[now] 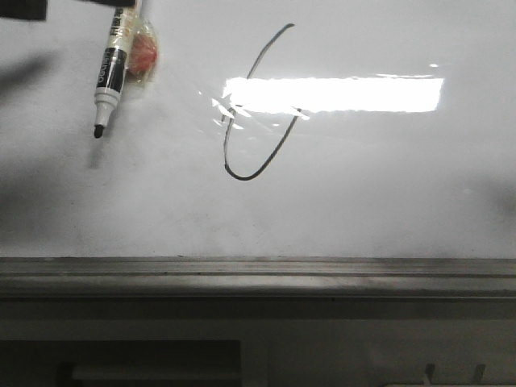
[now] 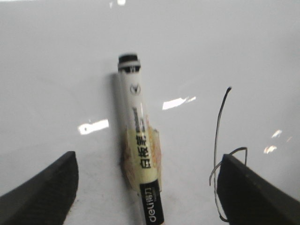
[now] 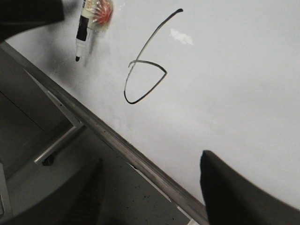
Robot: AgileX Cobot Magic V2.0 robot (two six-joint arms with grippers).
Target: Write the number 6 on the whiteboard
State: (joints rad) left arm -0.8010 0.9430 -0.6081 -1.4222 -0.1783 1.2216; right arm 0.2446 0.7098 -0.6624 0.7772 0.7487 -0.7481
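Observation:
The whiteboard [image 1: 363, 201] fills the front view, with its grey rail [image 1: 258, 270] along the lower edge. The number 6 [image 1: 239, 176] is a thin black slanted stem ending in an oval loop; it also shows in the right wrist view [image 3: 134, 102] and partly in the left wrist view [image 2: 217, 126]. A black-and-white marker [image 1: 109, 72] wrapped in yellowish tape hangs tip-down at the upper left, away from the 6. My left gripper [image 2: 150, 159] is open: the marker [image 2: 138, 131] runs between its wide-apart fingers, which do not touch it. My right gripper [image 3: 152, 159] is open and empty over the rail [image 3: 117, 140].
A bright strip of lamp glare [image 1: 330, 94] lies across the loop of the 6. Below the rail is a dark ledge and a metal bracket [image 3: 56, 147]. A reddish wad of tape [image 1: 145, 50] sticks out beside the marker.

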